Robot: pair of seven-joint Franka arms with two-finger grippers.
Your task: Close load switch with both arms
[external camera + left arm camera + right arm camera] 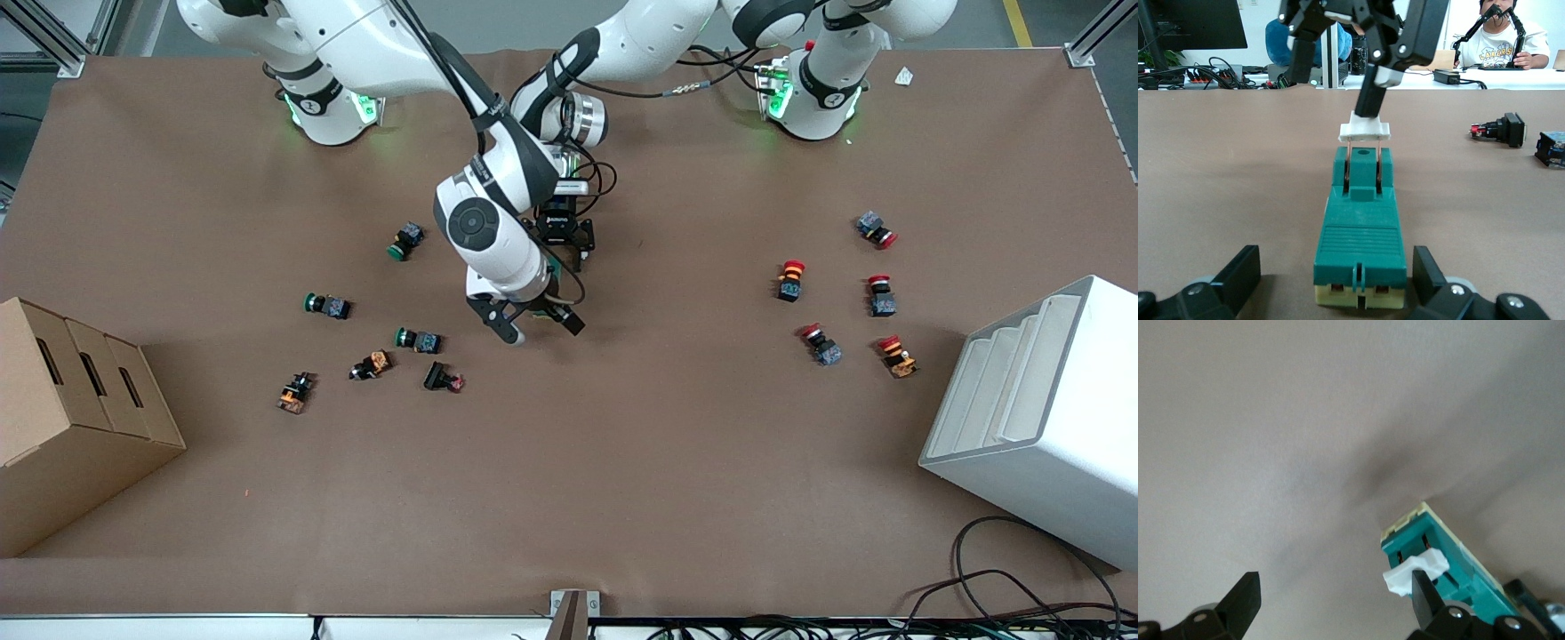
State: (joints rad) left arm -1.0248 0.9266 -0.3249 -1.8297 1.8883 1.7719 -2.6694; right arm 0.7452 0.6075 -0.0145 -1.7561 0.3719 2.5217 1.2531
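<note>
Left wrist view shows the load switch (1361, 250) lying flat on the brown surface (1225, 173) mid-table, its white lever (1365, 131) raised on two thin metal blades. The left pincer (1337, 283) sits low with its jaws spread wide to either side of the switch's base, not visibly touching it. The right pincer (1338, 60) hangs over the lever end, one finger (1373, 100) resting on the white crosspiece while the other stands clear; it grips nothing.

The switch looks like a rigid, light plastic block, likely to skid on the smooth covering if pushed at one end alone. The sound hold appears to be across the green body's flanks near the base, leaving the lever free to be pressed down. The thin blades look like the weak point.

In the front view there is one load switch, and eleven push buttons: six toward the right arm's end, among them a green-capped one (326, 305), and five red-capped ones (790, 279) toward the left arm's end. One cardboard box (71, 418) and one white bin (1049, 418) stand at the two ends.
</note>
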